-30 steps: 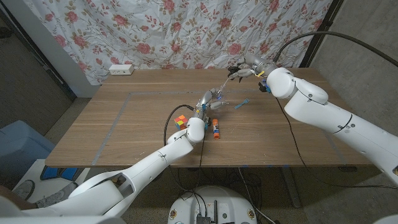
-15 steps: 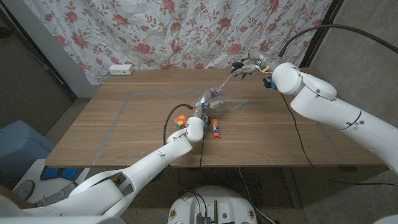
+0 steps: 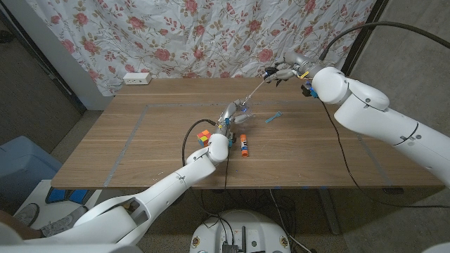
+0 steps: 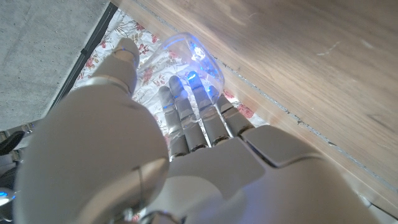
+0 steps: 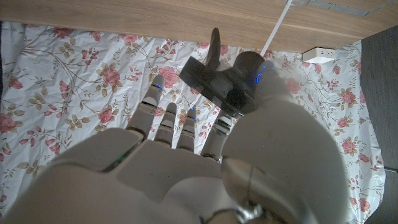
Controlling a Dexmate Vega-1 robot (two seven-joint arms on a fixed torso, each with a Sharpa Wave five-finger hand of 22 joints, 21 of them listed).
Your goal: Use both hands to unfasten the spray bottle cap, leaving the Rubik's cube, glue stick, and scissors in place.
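- The right hand (image 3: 281, 72), in the upper right of the head view, grips the dark spray cap (image 5: 214, 78); its white dip tube (image 3: 254, 90) slants down toward the bottle.
- The left hand (image 3: 230, 116), at the frame's centre, wraps the clear spray bottle (image 4: 186, 53).
- Risk: the trailing tube may snag and tip the bottle onto its neighbours.
- Count: one Rubik's cube (image 3: 204, 137), one glue stick (image 3: 243, 145), one blue item (image 3: 273, 118), likely the scissors.
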